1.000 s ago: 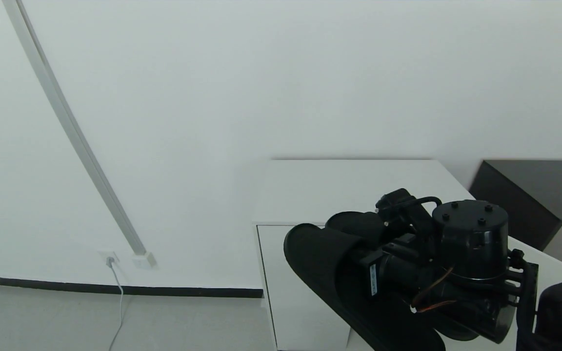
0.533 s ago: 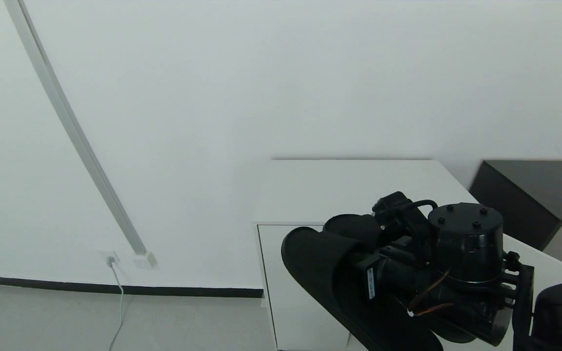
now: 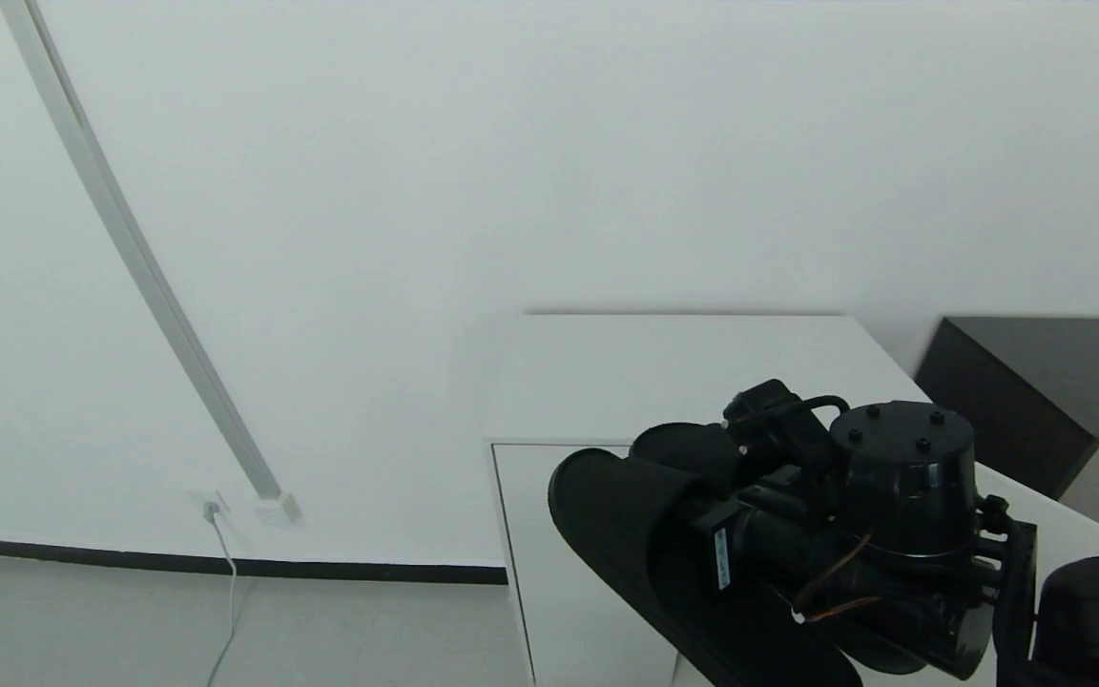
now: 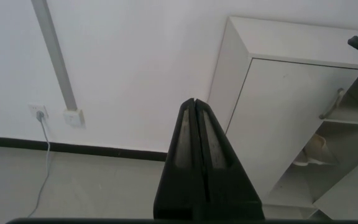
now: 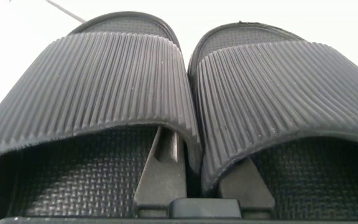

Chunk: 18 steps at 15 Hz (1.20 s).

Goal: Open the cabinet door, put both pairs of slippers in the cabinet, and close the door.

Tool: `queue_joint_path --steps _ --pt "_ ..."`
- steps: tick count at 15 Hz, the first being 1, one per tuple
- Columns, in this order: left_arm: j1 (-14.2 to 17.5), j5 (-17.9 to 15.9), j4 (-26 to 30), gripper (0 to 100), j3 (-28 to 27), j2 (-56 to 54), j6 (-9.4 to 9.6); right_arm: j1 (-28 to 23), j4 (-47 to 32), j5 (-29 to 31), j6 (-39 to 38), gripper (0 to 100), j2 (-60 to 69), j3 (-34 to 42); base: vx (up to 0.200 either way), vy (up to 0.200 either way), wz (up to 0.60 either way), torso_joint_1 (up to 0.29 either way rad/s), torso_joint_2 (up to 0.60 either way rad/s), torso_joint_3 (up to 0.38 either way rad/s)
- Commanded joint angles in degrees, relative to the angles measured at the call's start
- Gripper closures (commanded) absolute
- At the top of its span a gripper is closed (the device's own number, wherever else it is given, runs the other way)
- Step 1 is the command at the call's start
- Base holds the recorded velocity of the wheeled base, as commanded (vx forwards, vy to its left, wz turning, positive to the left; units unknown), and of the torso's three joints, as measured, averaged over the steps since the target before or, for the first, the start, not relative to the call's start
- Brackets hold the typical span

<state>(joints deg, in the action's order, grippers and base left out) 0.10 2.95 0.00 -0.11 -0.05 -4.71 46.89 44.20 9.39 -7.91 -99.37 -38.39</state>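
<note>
1. R gripper (image 5: 197, 168) holds the pair of black slippers (image 3: 626, 515) in the air, before the cabinet (image 3: 664, 372) front top edge.
2. Its fingers (image 5: 160, 171) go under both straps and pinch the two inner strap walls together.
3. L gripper (image 4: 195, 109): fingers pressed together, nothing held, off the cabinet's left side.
4. Cabinet's right part is open; a pale slipper (image 4: 312, 149) lies on a shelf (image 4: 353, 118) inside.

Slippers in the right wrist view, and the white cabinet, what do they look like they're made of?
The black slippers look like matte rubber or foam: ribbed straps, dimpled footbed. The cabinet shows smooth, flat white panels, probably painted or laminated board; I cannot tell which.
</note>
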Motion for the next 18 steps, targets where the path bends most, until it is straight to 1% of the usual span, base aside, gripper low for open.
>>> queue_joint_path --steps 1,13,18 --pt "-0.01 0.04 0.0 100 -0.07 0.05 -0.04 0.05 0.01 0.02 0.0 100 -0.21 0.07 0.0 -0.2 0.0 0.007 0.01 0.002" --pt "-0.01 -0.14 0.0 100 0.02 0.05 -0.04 0.58 0.01 0.63 0.0 100 -0.57 0.51 0.0 -0.2 0.0 0.002 0.0 0.002" --pt "-0.01 -0.14 0.0 100 -0.07 0.05 -0.3 0.75 0.01 0.63 0.0 100 -0.57 0.51 0.0 0.0 0.0 0.0 0.0 0.0"
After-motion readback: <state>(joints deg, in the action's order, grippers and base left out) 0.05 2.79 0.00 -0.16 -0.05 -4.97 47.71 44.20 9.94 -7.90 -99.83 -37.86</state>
